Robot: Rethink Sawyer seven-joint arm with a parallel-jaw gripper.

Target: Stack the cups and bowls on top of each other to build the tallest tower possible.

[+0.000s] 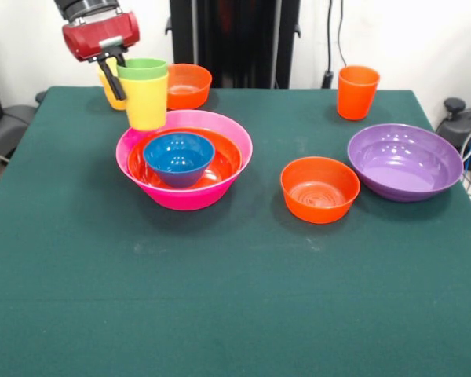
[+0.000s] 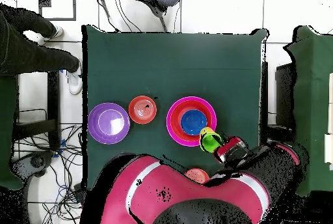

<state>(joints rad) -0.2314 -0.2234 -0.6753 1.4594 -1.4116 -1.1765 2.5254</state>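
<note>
Hanging at upper left of the front view, the gripper (image 1: 110,64) was seen clamped on the rim of a yellow cup (image 1: 147,102) with a light green cup (image 1: 142,68) nested inside it. The pair was held off the table, just above the far-left rim of the pink bowl (image 1: 184,196), i.e. off-centre to the stack.

Stack so far, left of centre in the front view: pink bowl as base, wide orange bowl (image 1: 224,166) inside it, small blue bowl (image 1: 179,157) on top, all mouth-up. In the overhead view the green cup (image 2: 209,142) showed at the lower right edge of the pink bowl (image 2: 172,122).

Still loose: second yellow cup (image 1: 110,93) partly hidden behind the gripper, small orange bowl (image 1: 188,85) upper left, tall orange cup (image 1: 357,92) upper right, small orange bowl (image 1: 319,188) centre right, purple bowl (image 1: 405,161) far right.

Risks noted, as judgement:
- Cups were gripped by one wall only; tilt or slip on release judged likely, esp. w/ glossy plastic.
- If lowered from that spot, the cup base would prob. strike the pink or orange rim rather than the blue bowl, and topple or skid sideways.
- Blue bowl sat loose in a sloped orange bowl; an off-centre landing could rock it.
- Green cup nested, its wall pinched together with the yellow cup's; it could jolt out.
- Nearby yellow cup and orange bowl could be knocked by the gripper body.
</note>
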